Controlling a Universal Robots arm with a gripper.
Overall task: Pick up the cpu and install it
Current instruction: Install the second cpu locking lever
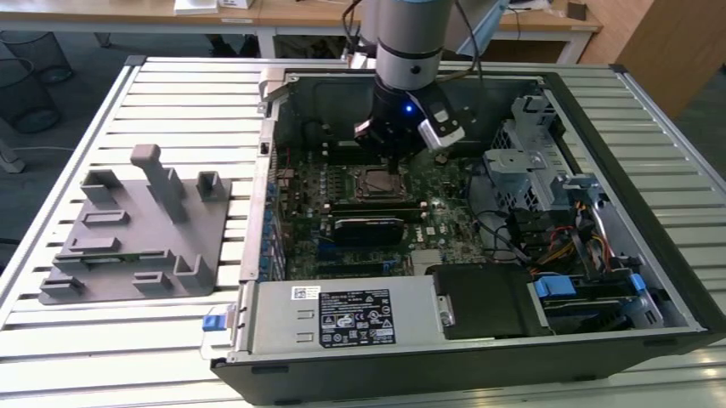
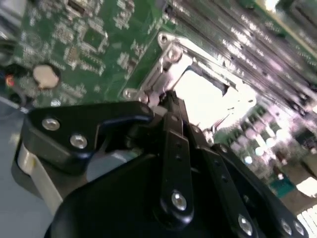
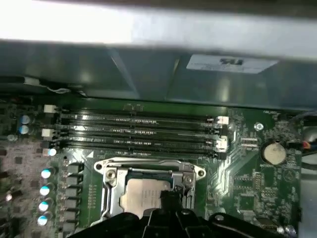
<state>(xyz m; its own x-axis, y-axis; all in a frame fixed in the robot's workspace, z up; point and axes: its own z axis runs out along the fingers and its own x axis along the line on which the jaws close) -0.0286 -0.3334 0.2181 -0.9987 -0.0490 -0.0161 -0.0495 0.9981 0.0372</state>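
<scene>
While the grey moulded plastic holder tray point(image 1: 136, 229) lies on the slatted table point(image 1: 68, 340) at the exterior view's left, the open computer case point(image 1: 477, 340) sits further right. Inside, the black gripper point(image 1: 392, 151) hangs over the motherboard socket frame point(image 3: 148, 186), where the silvery square cpu point(image 3: 141, 193) lies seated, partly hidden. The fingers are shut.

Silver-grey cylindrical arm point(image 1: 406, 34), blue indicator light; black end effector point(image 2: 171, 106), linkage bars with silver screws.
</scene>
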